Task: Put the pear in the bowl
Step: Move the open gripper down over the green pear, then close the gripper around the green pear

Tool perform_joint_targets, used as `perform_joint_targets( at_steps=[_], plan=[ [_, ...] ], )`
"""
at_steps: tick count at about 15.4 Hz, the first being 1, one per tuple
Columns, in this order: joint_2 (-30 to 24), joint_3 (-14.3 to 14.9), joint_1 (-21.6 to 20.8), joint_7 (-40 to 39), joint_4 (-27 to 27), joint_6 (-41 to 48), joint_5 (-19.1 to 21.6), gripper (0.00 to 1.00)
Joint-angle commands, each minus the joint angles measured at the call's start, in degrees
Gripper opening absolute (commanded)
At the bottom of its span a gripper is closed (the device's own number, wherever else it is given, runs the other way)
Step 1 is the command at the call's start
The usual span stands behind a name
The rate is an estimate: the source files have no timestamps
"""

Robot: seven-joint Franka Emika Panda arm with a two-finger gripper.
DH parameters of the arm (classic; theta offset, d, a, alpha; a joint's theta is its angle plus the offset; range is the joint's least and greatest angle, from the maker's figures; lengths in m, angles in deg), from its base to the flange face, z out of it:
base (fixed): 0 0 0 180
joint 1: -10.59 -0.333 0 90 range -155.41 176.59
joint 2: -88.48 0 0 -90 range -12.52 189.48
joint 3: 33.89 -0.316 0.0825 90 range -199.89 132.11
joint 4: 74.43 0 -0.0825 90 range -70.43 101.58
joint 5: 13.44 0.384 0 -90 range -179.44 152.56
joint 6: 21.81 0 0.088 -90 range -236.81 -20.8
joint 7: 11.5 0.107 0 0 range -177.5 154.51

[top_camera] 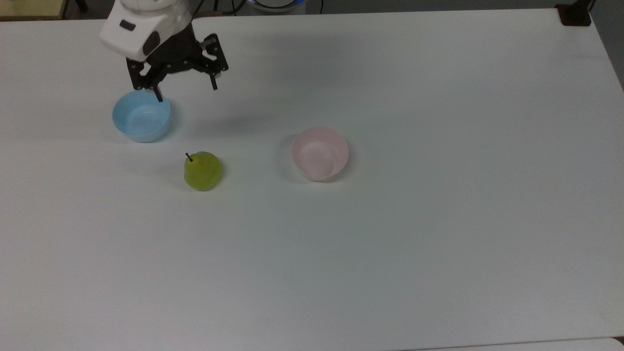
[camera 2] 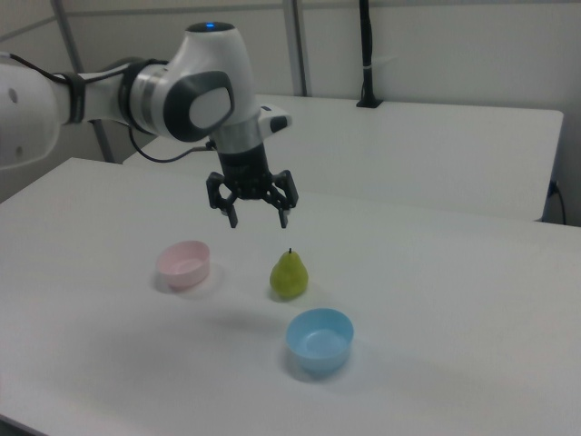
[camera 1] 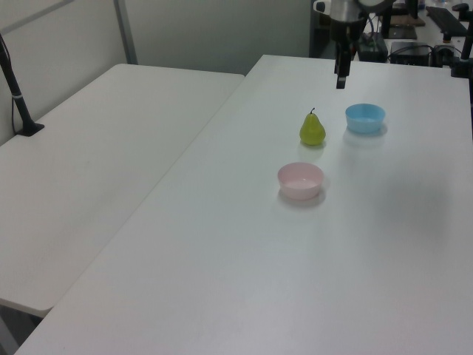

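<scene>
Pear [camera 2: 289,275] upright on table | gripper [camera 2: 258,219] spread, above it

no readable text, labels, brands or numbers anywhere

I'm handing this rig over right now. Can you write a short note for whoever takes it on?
Gripper: jaws open, empty, in the air above the table.
Pear: upright on the table between the two bowls, untouched.
Pink bowl: empty, to the top view's right of the pear.
Blue bowl: empty, not the target.
Done: nothing yet.
Left: descend, grasp the pear, carry it to the pink bowl, release.
</scene>
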Motion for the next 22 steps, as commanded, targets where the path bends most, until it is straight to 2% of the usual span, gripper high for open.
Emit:
perform_joint_targets(
  at_steps=[1,8,16,17,18,20,22],
  plan=[
    [3.5,0.8,0.8,4.2,-0.6,-6.3,3.4,1.0],
    [11.0,0.8,0.4,9.5,-0.5,-16.6,3.7,1.0],
    [17.1,0.2,-0.8,9.9,-0.4,-20.2,3.2,1.0],
    [17.6,0.2,-0.9,9.8,-0.3,-21.0,3.0,0.92],
    [18.0,0.2,-1.0,9.7,-0.3,-21.4,2.9,0.78],
    [17.9,0.1,-1.4,9.8,-0.3,-21.4,2.9,0.39],
    [17.7,0.0,-1.6,9.9,-0.3,-21.1,2.9,0.15]
  ],
)
